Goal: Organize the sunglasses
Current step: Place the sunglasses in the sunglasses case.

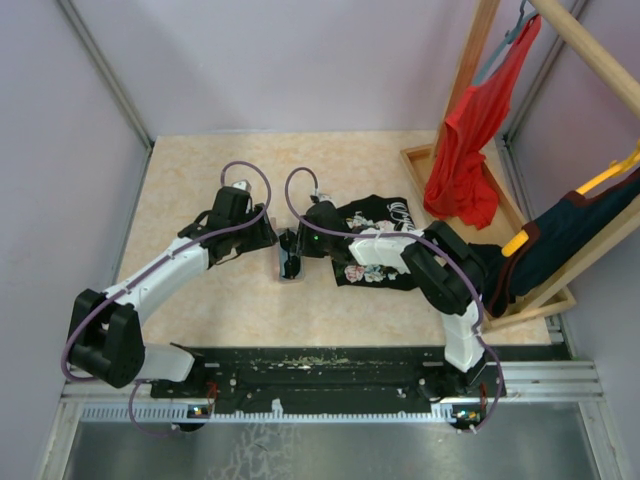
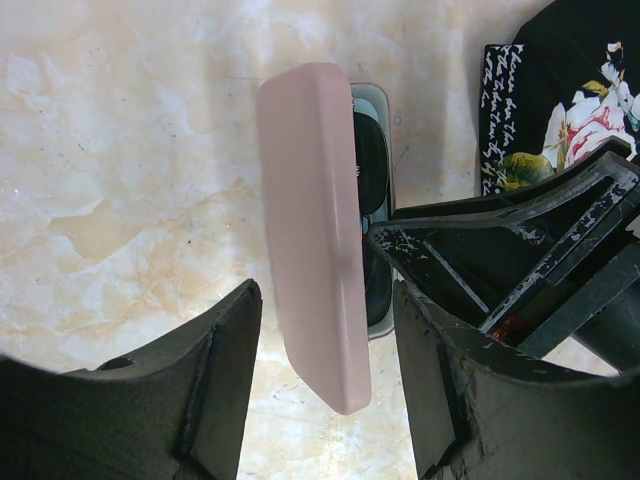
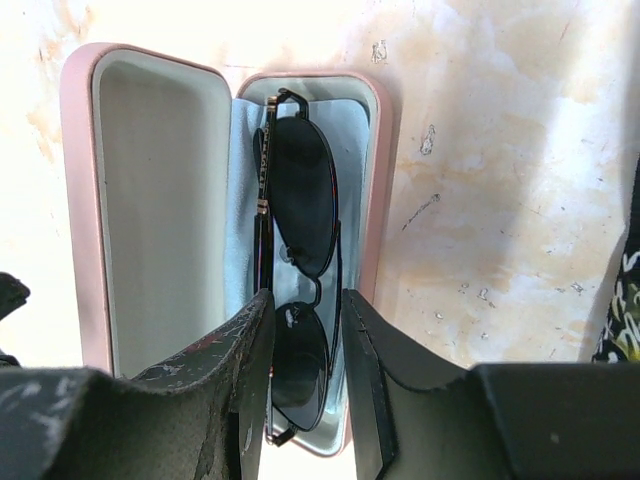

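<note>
The pink case (image 1: pixel 290 262) lies open on the table between my two grippers. In the right wrist view its lid (image 3: pixel 160 200) stands up at the left. The sunglasses (image 3: pixel 300 210) lie lengthwise in the base on the light-blue cloth (image 3: pixel 240 220). My right gripper (image 3: pixel 308 380) has its fingers closed in on both sides of the near lens. In the left wrist view my left gripper (image 2: pixel 325 300) is open and straddles the raised pink lid (image 2: pixel 315 230) with a gap on each side. A dark lens (image 2: pixel 370 160) shows behind the lid.
A black floral garment (image 1: pixel 385 240) lies on the table just right of the case, under the right arm. A wooden rack (image 1: pixel 415 160) at the right holds a red garment (image 1: pixel 465 150) and a dark blue one (image 1: pixel 570 240).
</note>
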